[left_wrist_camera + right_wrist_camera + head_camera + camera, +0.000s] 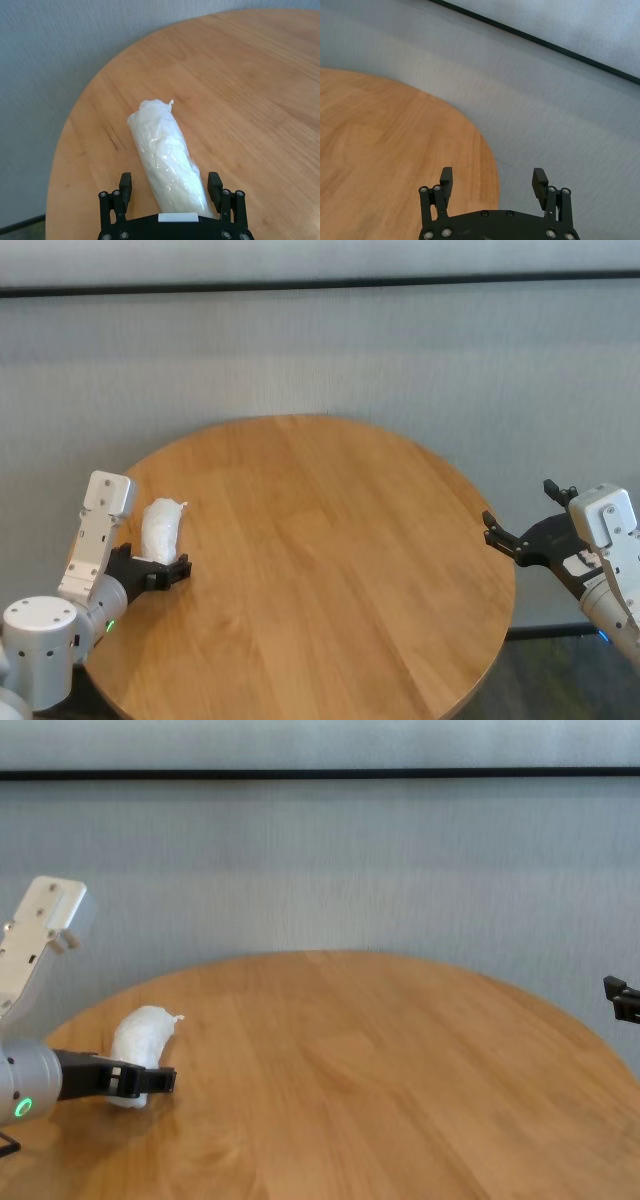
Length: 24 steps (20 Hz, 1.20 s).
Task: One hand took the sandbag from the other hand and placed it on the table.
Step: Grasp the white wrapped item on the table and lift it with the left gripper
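1. The sandbag [166, 157] lies on the tabletop [330, 570] near its left edge, well apart from the right edge.
2. Its long axis runs straight out from the left gripper [170, 187], twisted tip pointing away toward the far-left rim; the near end sits between that gripper's fingers [125, 183].
3. Those fingers stand spread on either side of the bag, not clamped on it.
4. The right gripper [525, 528] hovers just off the tabletop's right edge, fingers [539, 181] likewise wide apart and holding nothing.
5. The left arm is clearly nearer; closing its fingers across the bag's width looks like the coming pickup before any handover.
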Each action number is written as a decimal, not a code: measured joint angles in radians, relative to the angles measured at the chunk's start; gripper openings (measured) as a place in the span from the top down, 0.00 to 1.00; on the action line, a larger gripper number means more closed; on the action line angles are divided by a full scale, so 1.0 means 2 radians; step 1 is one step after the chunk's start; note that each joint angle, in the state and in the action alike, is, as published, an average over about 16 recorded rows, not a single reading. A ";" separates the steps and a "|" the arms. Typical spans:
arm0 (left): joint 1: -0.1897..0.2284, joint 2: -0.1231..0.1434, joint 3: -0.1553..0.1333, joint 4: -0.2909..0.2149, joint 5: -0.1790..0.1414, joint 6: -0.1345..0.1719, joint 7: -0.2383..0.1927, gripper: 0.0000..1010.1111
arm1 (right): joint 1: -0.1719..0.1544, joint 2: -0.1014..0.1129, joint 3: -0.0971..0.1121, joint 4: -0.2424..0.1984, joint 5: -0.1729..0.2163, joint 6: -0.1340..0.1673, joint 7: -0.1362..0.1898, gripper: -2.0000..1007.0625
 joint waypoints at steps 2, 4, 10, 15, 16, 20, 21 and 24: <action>0.000 0.000 0.000 -0.002 0.003 0.003 0.001 0.00 | 0.000 0.000 0.000 0.000 0.000 0.000 0.000 0.01; 0.000 0.000 0.000 -0.003 0.005 0.005 0.001 0.00 | 0.000 0.000 0.000 0.000 0.000 0.000 0.000 0.01; 0.000 0.001 -0.001 -0.007 0.010 0.006 0.001 0.00 | 0.000 0.000 0.000 0.000 0.000 0.000 0.000 0.01; 0.001 0.001 -0.001 -0.007 0.009 0.005 0.001 0.01 | 0.000 0.000 0.000 0.000 0.000 0.000 0.000 0.01; 0.001 0.001 -0.001 -0.007 0.009 0.005 0.001 0.02 | 0.000 0.000 0.000 0.000 0.000 0.000 0.000 0.01; 0.001 0.001 -0.001 -0.007 0.008 0.005 0.001 0.07 | 0.000 0.000 0.000 0.000 0.000 0.000 0.000 0.01; 0.001 0.001 -0.001 -0.007 0.008 0.005 0.001 0.09 | 0.000 0.000 0.000 0.000 0.000 0.000 0.000 0.01; 0.001 0.001 -0.001 -0.007 0.008 0.005 0.002 0.15 | 0.000 0.000 0.000 0.000 0.000 0.000 0.000 0.01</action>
